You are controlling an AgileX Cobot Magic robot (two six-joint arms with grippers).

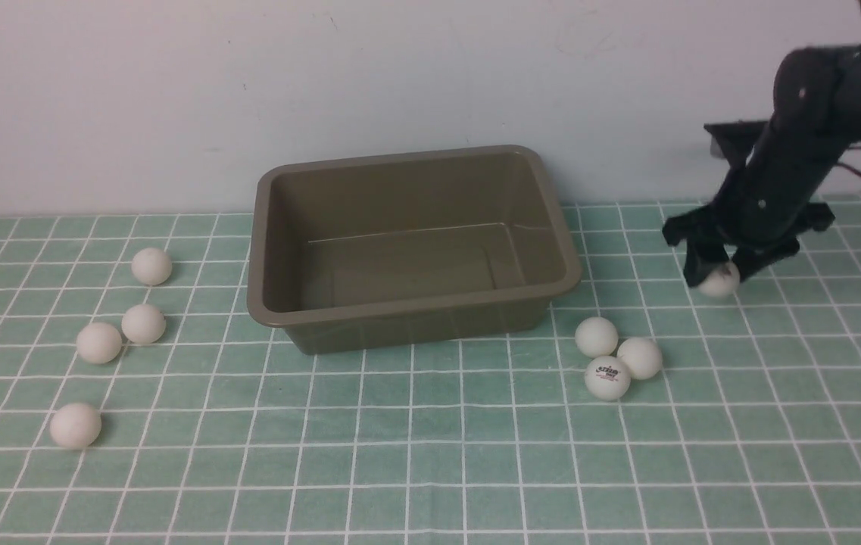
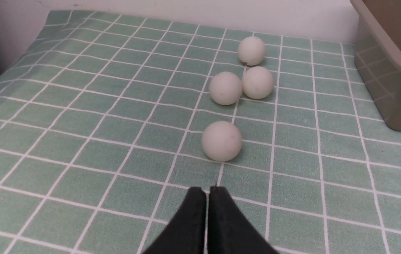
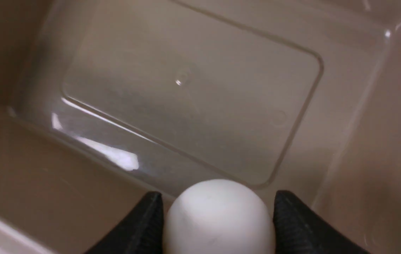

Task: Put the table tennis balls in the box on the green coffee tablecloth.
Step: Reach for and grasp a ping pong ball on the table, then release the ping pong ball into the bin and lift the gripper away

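Note:
The olive-brown box [image 1: 271, 303] stands empty mid-cloth on the green coffee tablecloth [image 1: 430, 454]. My right gripper [image 1: 719, 276] is shut on a white table tennis ball [image 1: 719, 288], to the right of the box in the front view. In the right wrist view the ball [image 3: 218, 218] sits between the black fingers [image 3: 144, 218], with the box floor [image 3: 193, 98] behind it. Three balls [image 1: 606, 378] cluster by the box's right corner, one with a logo. Several more lie on the left [image 1: 143, 324]. My left gripper [image 2: 207, 192] is shut and empty, just short of the nearest ball [image 2: 221, 140].
A pale wall runs close behind the box [image 2: 390, 53]. The cloth's far edge and left corner show in the left wrist view, with a dark gap beyond. The right arm's black links [image 1: 801, 136] rise at the right edge of the front view.

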